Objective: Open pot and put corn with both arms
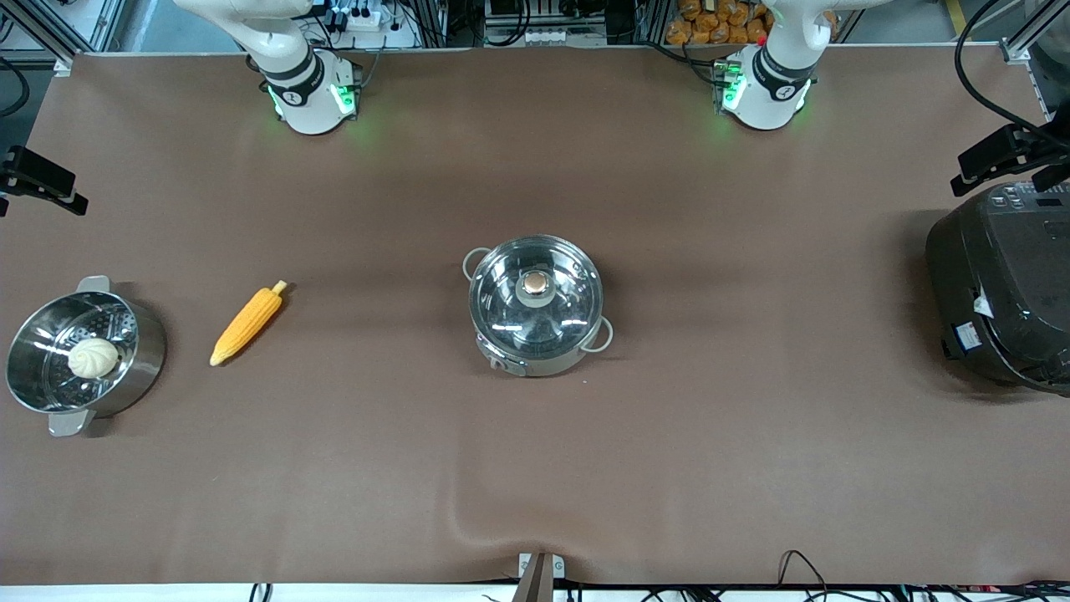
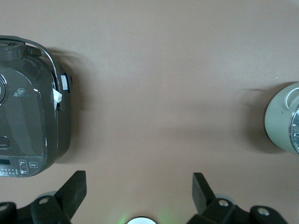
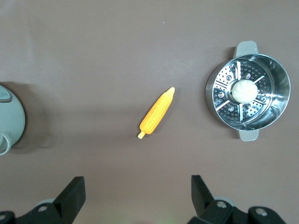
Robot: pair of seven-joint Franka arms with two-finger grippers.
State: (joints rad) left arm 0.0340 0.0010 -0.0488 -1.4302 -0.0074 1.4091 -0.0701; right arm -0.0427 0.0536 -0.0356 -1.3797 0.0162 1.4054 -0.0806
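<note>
Fingers spread wide and empty on both the left gripper [image 2: 139, 189] and the right gripper [image 3: 138, 192], each hanging high over bare table [image 1: 535, 468] near its own base. The pot [image 1: 537, 305] sits mid-table, glass lid [image 1: 536, 293] on (apparently seated flush). The corn [image 1: 246, 324] lies toward the right arm's end, beside the steamer pot [image 1: 142, 359] holding a white bun [image 1: 93, 357].
</note>
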